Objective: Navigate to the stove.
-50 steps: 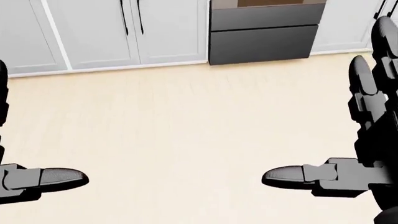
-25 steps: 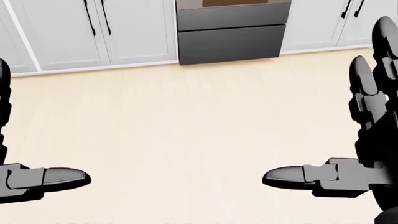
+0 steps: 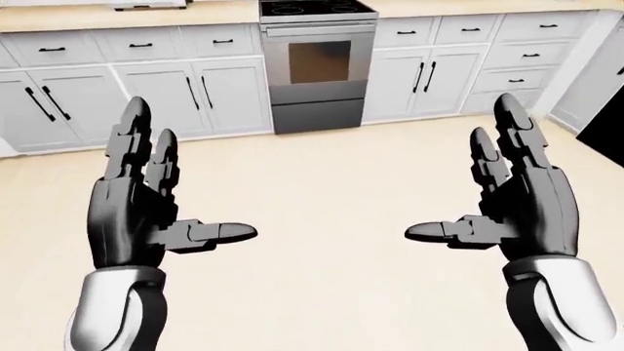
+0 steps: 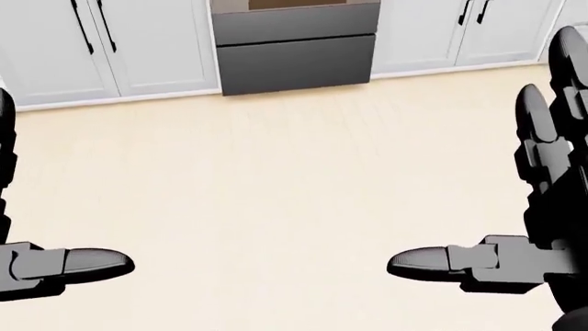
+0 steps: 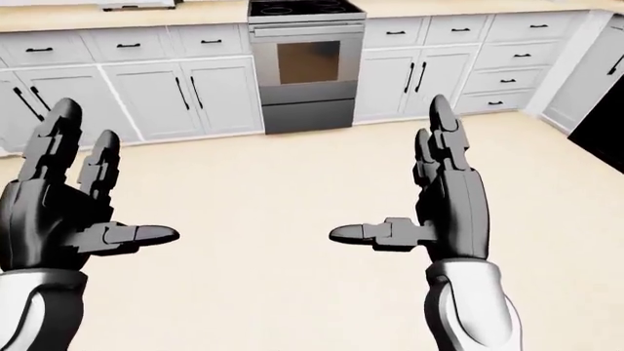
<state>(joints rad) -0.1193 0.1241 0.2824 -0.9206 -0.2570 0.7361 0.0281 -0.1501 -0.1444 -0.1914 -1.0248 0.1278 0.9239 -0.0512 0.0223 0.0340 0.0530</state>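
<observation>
The stove [image 3: 318, 64] stands at the top middle of the left-eye view, a steel range with a black cooktop, an oven window and a dark drawer; its lower drawer [image 4: 294, 62] shows at the top of the head view. My left hand [image 3: 166, 197] is raised at the left, open and empty. My right hand [image 3: 492, 194] is raised at the right, open and empty. Both hands are well short of the stove, over the floor.
White cabinets [image 3: 166, 91] with black handles and a beige countertop [image 3: 126, 14] flank the stove on both sides. Light wood floor [image 3: 322, 190] lies between me and the stove. A dark opening [image 3: 606, 124] is at the right edge.
The whole head view has shifted: the stove drawer has slid leftward across the top, from right of centre to the middle. The camera has turned right. The hands hold their pose.
</observation>
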